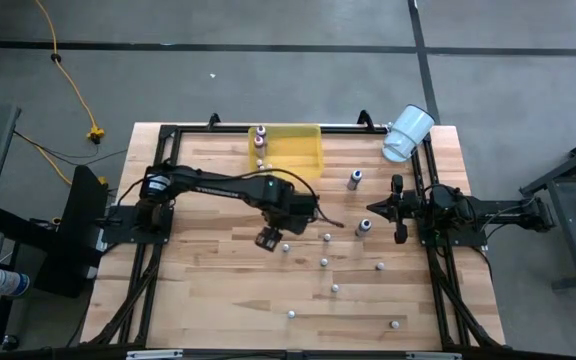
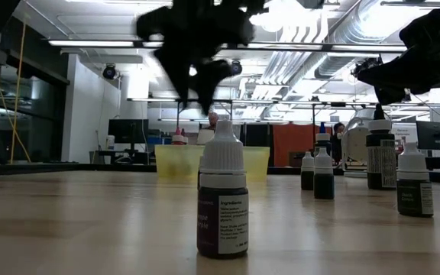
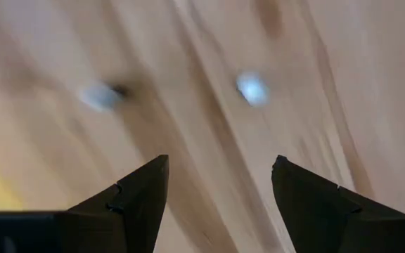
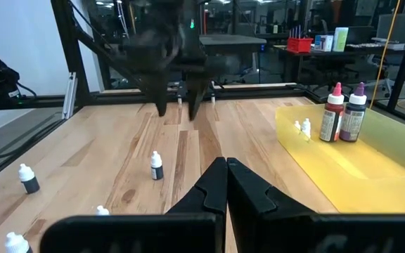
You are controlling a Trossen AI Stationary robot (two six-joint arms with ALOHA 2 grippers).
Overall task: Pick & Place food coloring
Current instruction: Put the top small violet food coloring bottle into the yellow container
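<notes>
Nearest food coloring bottle [image 2: 222, 200] labelled, only "Ingredients" legible. Others scattered from table [image 1: 208, 300] centre toward five o'clock; two tall ones [image 4: 343, 114] inside yellow tray [image 1: 303, 150] at twelve. Left gripper [image 1: 269, 238] spread, empty, above centre. Right gripper [image 1: 399, 208] clenched, empty, at three. Seven o'clock corner bare.

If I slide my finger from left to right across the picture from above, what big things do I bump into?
Yellow cable on the floor → left gripper, open above the table → yellow tray → right gripper, shut → light-blue cup.
</notes>
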